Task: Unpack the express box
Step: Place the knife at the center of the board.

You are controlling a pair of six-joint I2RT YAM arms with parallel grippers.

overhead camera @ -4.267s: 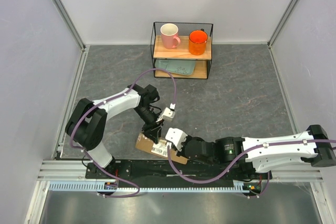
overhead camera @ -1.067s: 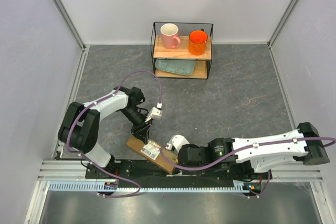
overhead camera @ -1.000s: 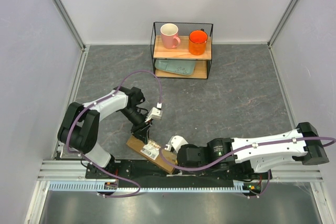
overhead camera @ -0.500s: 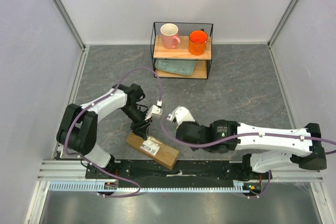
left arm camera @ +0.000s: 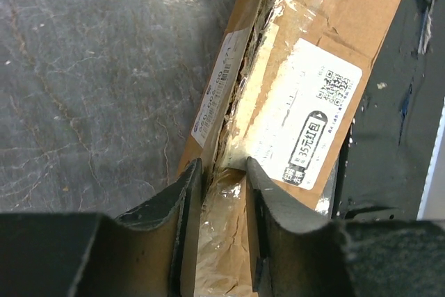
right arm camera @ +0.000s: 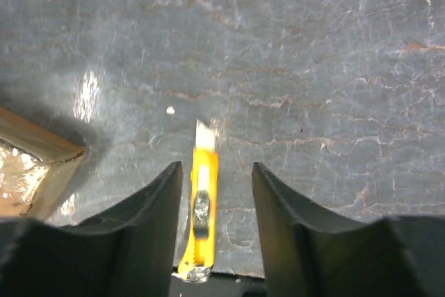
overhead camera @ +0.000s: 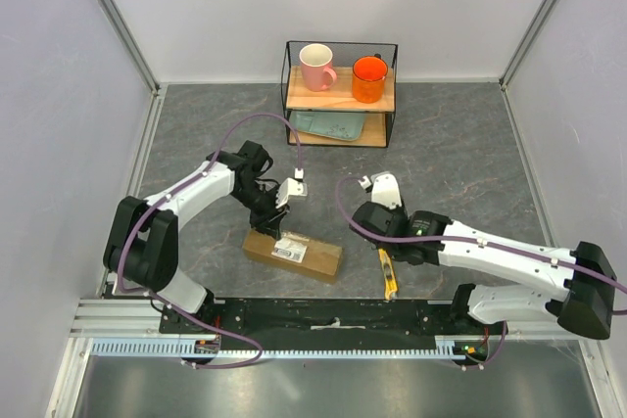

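The express box [overhead camera: 294, 255], flat brown cardboard with a white label [overhead camera: 291, 252], lies near the table's front edge. My left gripper [overhead camera: 272, 226] is at its far left end. In the left wrist view the fingers [left arm camera: 189, 184] are shut on a taped flap along the slit seam of the box [left arm camera: 327, 46]; the gripper [left arm camera: 217, 166] hides the flap's near part. My right gripper [overhead camera: 390, 245] is open right of the box, over a yellow utility knife [overhead camera: 387, 276] lying on the table. In the right wrist view the knife [right arm camera: 201, 193] lies between the spread jaws of the gripper [right arm camera: 215, 168], untouched; a box corner [right arm camera: 28, 151] shows at left.
A wire shelf [overhead camera: 341, 95] stands at the back with a pink mug [overhead camera: 316, 66], an orange mug [overhead camera: 369, 78] and a teal tray [overhead camera: 328, 126] below. The black front rail [overhead camera: 323, 315] runs just in front of the box and knife.
My right gripper has drawn back from the box, up and to the right, and the knife now lies on the table. The box has turned and slid slightly toward the shelf, with my left gripper still on it.
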